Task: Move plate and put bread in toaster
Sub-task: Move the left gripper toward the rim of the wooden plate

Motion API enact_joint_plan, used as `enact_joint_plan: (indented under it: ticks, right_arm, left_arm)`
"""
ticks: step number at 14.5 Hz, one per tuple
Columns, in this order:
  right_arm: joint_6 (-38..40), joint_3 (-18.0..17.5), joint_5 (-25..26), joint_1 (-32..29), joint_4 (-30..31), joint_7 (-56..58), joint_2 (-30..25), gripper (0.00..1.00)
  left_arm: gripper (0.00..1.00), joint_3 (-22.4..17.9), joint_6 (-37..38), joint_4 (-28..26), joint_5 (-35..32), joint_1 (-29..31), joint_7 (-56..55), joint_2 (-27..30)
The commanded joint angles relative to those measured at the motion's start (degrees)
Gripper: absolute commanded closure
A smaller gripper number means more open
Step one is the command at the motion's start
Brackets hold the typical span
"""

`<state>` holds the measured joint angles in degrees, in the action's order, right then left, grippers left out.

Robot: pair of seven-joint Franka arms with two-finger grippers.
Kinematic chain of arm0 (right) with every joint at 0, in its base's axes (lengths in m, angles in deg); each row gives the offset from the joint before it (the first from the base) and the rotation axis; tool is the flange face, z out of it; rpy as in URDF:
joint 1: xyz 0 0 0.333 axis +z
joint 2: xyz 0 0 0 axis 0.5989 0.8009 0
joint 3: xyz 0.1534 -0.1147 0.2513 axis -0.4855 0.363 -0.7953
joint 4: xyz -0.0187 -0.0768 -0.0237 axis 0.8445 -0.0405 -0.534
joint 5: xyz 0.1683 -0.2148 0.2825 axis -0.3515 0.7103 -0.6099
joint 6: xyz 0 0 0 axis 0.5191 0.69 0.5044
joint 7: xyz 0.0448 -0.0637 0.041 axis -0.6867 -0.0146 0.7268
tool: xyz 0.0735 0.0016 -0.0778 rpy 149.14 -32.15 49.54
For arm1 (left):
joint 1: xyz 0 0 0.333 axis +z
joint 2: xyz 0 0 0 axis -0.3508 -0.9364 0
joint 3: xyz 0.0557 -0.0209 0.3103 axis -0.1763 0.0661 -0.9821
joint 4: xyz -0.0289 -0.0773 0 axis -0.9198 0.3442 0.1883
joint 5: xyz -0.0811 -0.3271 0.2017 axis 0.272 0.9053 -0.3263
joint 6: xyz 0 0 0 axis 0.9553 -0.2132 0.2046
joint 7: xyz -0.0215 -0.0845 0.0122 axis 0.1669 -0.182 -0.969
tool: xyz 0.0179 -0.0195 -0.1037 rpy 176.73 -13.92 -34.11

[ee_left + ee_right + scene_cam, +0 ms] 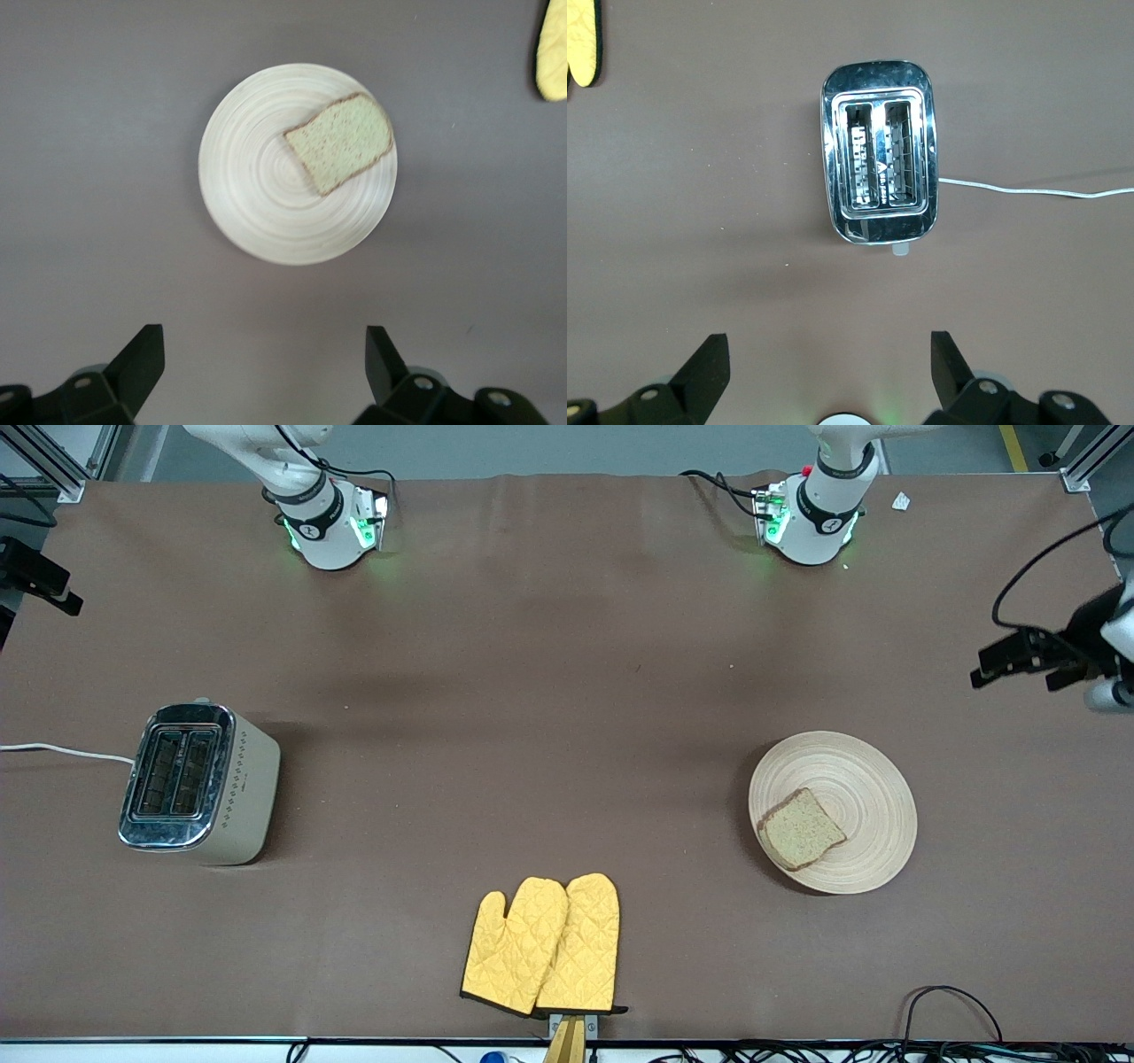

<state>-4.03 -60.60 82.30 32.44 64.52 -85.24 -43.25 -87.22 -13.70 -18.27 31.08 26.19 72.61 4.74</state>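
The round tan wooden plate [864,779] lies on the table toward the left arm's end. The brown bread slice [802,831] lies on it, near its rim. Both show in the left wrist view, plate [257,186] and bread [341,144]. The cream toaster [199,784] with its chrome top stands toward the right arm's end, both slots empty [879,150]. My left gripper [1019,657] hangs high over the left arm's end of the table, open and empty [263,341]. My right gripper [40,580] hangs high over the right arm's end, open and empty [827,345].
Two yellow oven mitts [545,948] lie at the table's edge nearest the front camera, between toaster and plate. The toaster's white cord [62,751] runs off the right arm's end of the table. Cables lie along the edge nearest the front camera.
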Motion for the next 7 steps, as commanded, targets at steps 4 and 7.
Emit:
enact_joint_plan:
  ticks: [4, 7]
  right_arm:
    - [-1.9, -0.3, 0.9, 3.9, 1.7, -1.3, -1.5, 0.0]
    - [-0.2, -0.3, 0.8, 4.3, 2.0, -1.0, -1.9, 0.0]
  left_arm:
    - [0.0, 0.1, -4.1, 1.9, 7.1, 5.3, 6.8, -10.5]
    - [0.0, 0.1, -6.7, 2.1, 12.1, 9.5, 12.3, -16.5]
